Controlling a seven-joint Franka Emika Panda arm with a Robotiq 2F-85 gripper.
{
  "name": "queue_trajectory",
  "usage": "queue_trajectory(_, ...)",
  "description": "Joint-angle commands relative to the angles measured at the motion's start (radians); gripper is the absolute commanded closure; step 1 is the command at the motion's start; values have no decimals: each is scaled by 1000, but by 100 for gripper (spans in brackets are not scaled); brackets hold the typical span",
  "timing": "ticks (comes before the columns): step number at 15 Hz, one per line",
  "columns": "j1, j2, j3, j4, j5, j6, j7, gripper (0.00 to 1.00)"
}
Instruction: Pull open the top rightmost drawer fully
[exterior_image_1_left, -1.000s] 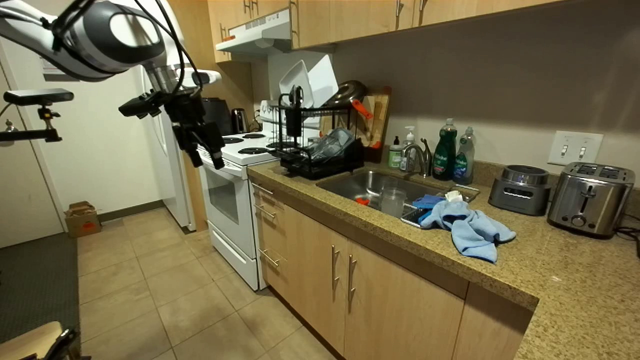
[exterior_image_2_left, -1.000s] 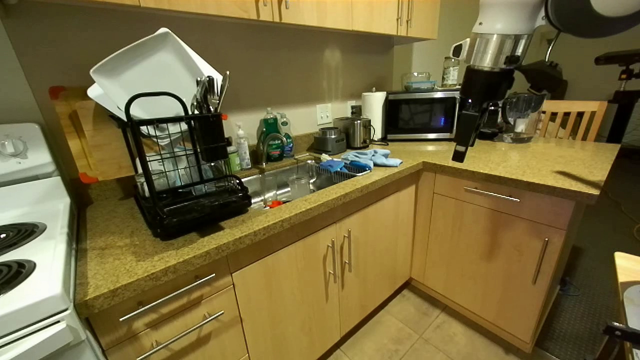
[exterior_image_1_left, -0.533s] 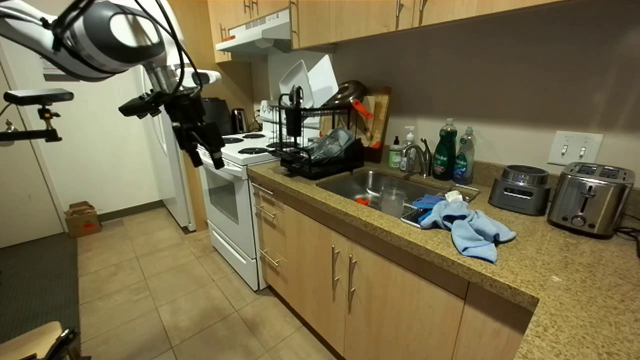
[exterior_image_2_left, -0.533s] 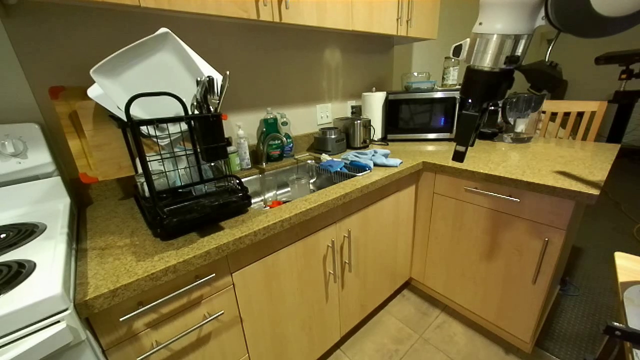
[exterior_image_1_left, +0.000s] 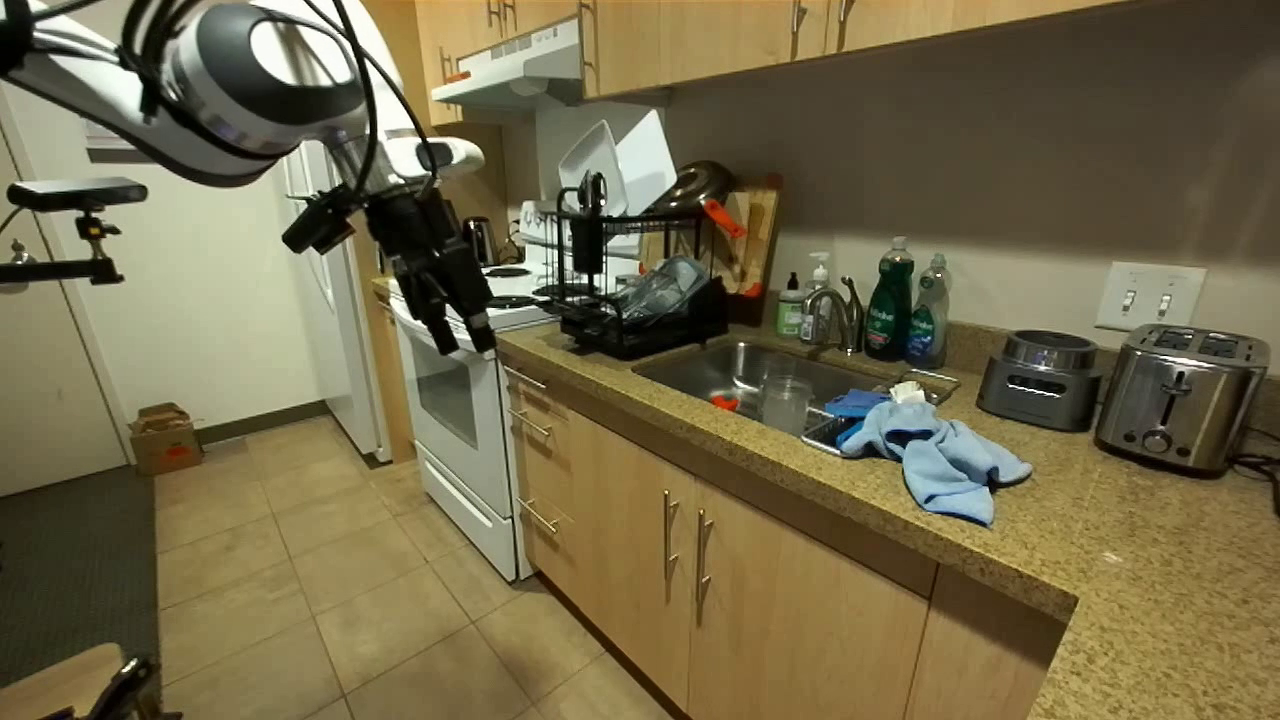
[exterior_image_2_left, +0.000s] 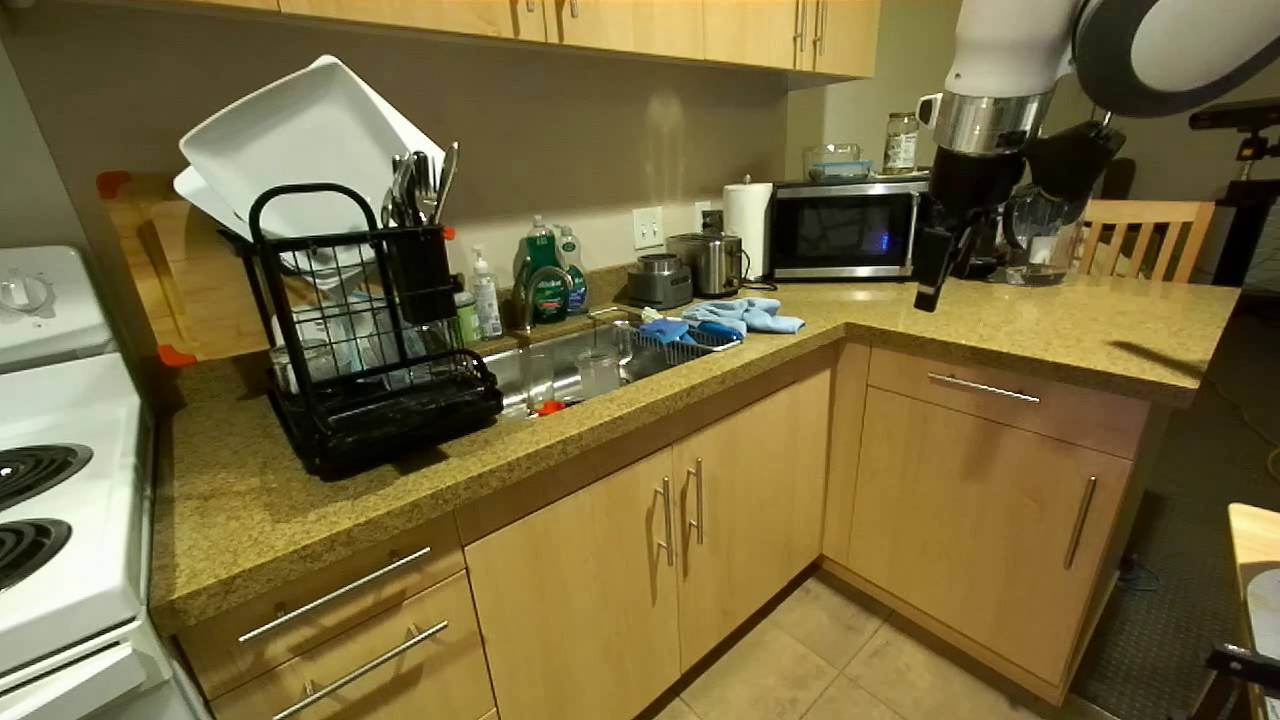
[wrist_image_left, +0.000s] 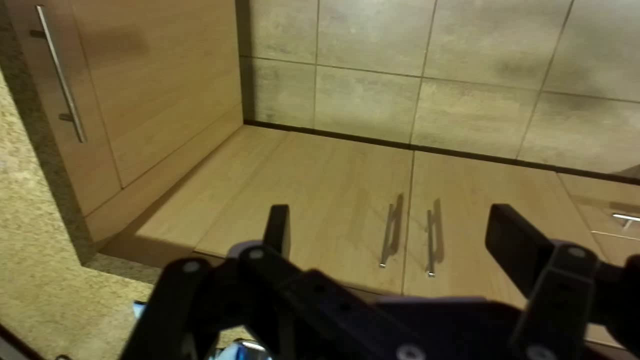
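"Where do you see the pincer (exterior_image_1_left: 465, 342)?"

"In an exterior view it hangs left of the sink (exterior_image_1_left: 700, 370), tips pointing down."

"And the top rightmost drawer (exterior_image_2_left: 1005, 408)?"

"In an exterior view, right of the sink and lower, closed, its front facing the tiled floor (exterior_image_2_left: 770, 650) before the sink. Its long axis lies level, roughly square to the doors (exterior_image_2_left: 755, 500) below the sink; the bar handle (exterior_image_2_left: 985, 388) runs the same way."

"From the wrist view?"

"The pincer's fingers (wrist_image_left: 517, 245) are spread wide. The drawer lies left of the sink's doors, its long axis steep, slanting down toward the corner of the bench (wrist_image_left: 30, 220)."
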Motion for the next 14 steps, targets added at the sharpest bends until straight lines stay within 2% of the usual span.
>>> queue_trajectory(1,-57,39,0,7,-138,-19,115,0)
queue_trajectory(6,-119,132,-12,8,-396,-106,295,0)
queue_trajectory(10,-104,229,-71,26,-537,-208,397,0)
queue_trajectory(14,-92,313,-139,47,-636,-276,445,0)
